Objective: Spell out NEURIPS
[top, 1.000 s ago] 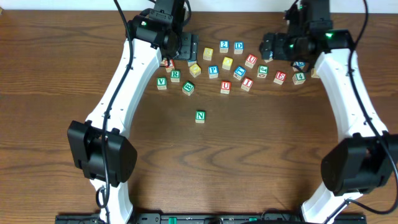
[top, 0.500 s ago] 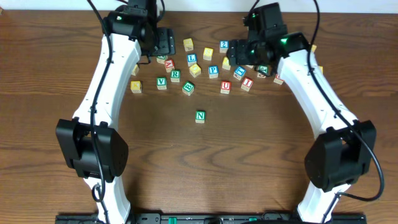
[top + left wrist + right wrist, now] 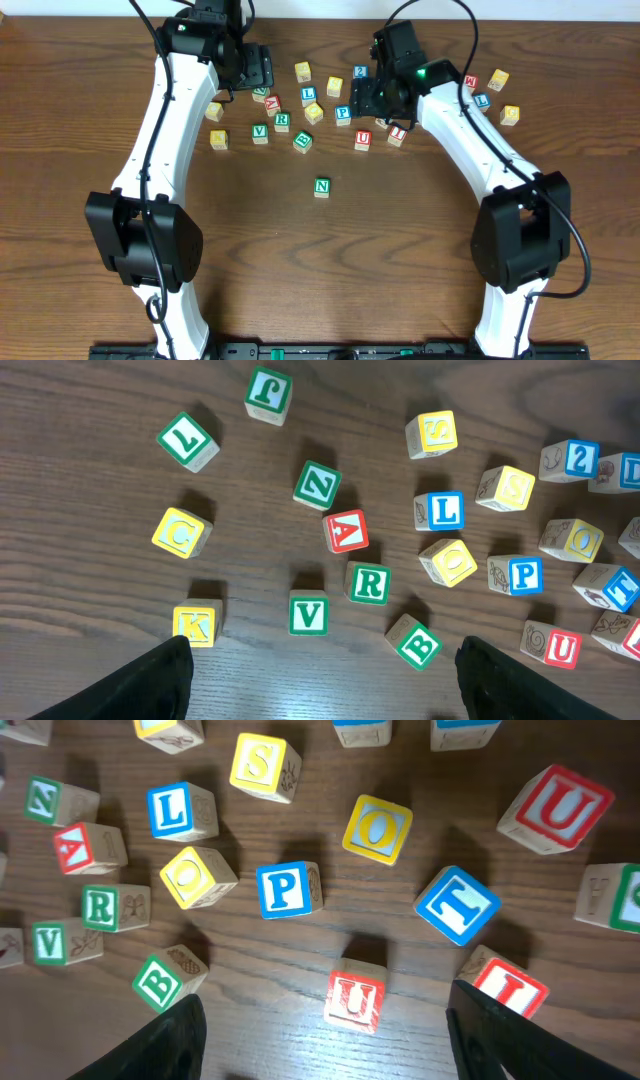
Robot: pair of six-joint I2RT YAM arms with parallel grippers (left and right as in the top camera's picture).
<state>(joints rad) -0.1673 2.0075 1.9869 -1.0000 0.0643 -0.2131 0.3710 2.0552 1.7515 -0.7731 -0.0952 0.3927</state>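
A green N cube (image 3: pixel 321 186) stands alone in front of the scattered cluster. In the cluster I see a red U (image 3: pixel 363 140) (image 3: pixel 354 997), a red I (image 3: pixel 397 133) (image 3: pixel 510 985), a blue P (image 3: pixel 343 114) (image 3: pixel 287 888) and a green R (image 3: pixel 282 121) (image 3: pixel 369 582). A second red U (image 3: pixel 555 807) and a yellow S (image 3: pixel 263 763) lie farther back. No E cube shows. My right gripper (image 3: pixel 372 96) (image 3: pixel 325 1055) is open above the red U, which lies between its fingers. My left gripper (image 3: pixel 257 68) (image 3: pixel 325 700) is open and empty above the cluster's left part.
Other cubes lie mixed in: green V (image 3: pixel 308 614), green B (image 3: pixel 415 643), red A (image 3: pixel 346 531), blue L (image 3: pixel 440 511), yellow K (image 3: pixel 196 624), blue T (image 3: pixel 457 905). Several more cubes lie at the back right (image 3: pixel 498 78).
Both arms have swung left. The right gripper moved from the cluster's right end to over the red U. The left gripper moved off the cubes by R. No cube moved.
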